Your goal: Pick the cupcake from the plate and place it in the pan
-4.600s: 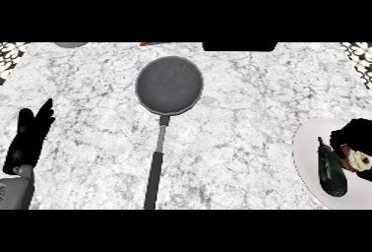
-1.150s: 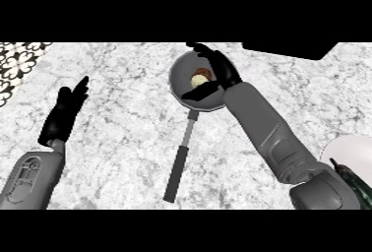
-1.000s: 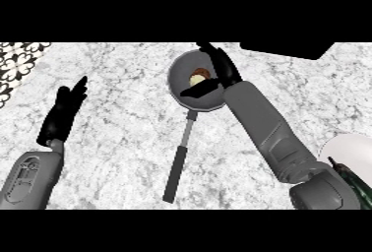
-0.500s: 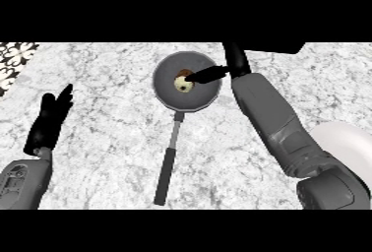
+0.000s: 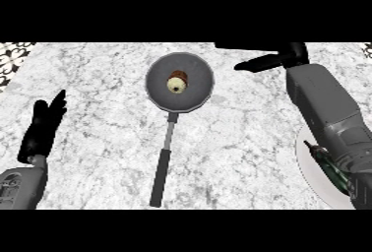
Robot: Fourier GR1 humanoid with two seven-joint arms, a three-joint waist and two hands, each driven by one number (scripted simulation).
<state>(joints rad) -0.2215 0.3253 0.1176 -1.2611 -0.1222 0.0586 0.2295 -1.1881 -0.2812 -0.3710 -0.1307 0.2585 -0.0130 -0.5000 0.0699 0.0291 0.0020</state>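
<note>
The cupcake (image 5: 177,82), pale top with a brown base, lies on its side in the middle of the dark grey pan (image 5: 161,96). The pan's long handle runs down toward the counter's near edge. My right hand (image 5: 277,57) is open to the right of the pan, apart from it, fingers pointing left, holding nothing. A white plate (image 5: 314,172) shows at the right edge, partly hidden by my right forearm. My left hand (image 5: 44,126) rests open at the left, fingers up.
The counter (image 5: 94,74) is white and grey marble. A dark green bottle-like object (image 5: 328,166) lies on the plate beside my right forearm. A patterned black and white patch (image 5: 13,51) sits at the far left corner.
My right hand has let go of the cupcake and drawn away to the right of the pan. The cupcake now lies alone in the pan. The view has shifted.
</note>
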